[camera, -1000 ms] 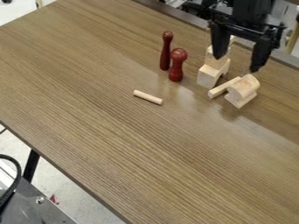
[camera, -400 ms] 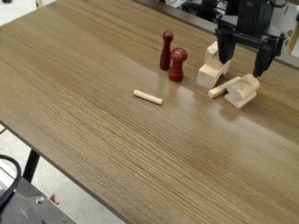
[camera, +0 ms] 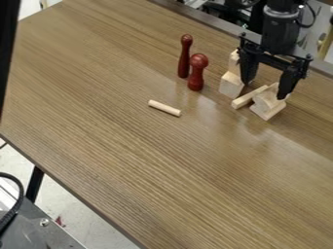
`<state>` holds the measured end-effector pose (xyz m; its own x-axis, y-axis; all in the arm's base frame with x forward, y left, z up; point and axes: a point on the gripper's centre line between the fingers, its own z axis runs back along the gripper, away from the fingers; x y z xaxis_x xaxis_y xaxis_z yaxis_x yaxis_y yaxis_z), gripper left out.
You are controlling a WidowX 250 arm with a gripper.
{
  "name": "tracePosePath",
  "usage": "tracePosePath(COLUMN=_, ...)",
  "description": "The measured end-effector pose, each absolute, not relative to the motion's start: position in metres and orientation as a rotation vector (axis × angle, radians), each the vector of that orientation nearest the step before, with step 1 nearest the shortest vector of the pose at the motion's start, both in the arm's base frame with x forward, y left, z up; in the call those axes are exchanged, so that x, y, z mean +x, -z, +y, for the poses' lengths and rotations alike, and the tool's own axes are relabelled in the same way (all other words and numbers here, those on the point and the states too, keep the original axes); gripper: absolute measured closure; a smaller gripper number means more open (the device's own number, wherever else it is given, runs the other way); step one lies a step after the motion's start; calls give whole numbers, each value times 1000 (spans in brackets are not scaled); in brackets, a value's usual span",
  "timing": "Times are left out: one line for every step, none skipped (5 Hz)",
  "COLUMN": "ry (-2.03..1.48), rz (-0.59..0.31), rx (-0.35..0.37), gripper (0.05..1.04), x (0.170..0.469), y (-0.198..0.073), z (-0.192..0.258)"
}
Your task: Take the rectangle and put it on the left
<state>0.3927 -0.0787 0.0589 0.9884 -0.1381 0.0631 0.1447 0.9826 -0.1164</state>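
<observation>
Rectangular wooden block (camera: pixel 248 97), on the tabletop (camera: pixel 143 160), just below the spread claw (camera: pixel 263 90)

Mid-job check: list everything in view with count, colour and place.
Rectangular stick: one, pale wood, under the gripper, beside the curved block
Curved block: one, pale wood, right
Upright blocks: count unclear, pale wood, right of the pins
Pins: two, dark red, standing, upper middle
Dowel: one, pale wood, lying near centre
Table: one, brown
Cable: one, black, lower left
Gripper: one, black, open, above the stick
</observation>
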Motion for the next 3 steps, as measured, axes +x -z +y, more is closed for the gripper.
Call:
tracePosePath(ry=151, rz=-24, rx=-110, gripper=83, x=393, y=-40, z=-80)
tracePosePath(ry=150, rz=-30, rx=-102, gripper=133, x=401, y=-34, z=-84)
tracePosePath(ry=144, rz=-36, rx=-100, gripper=409, x=406, y=-33, z=-84)
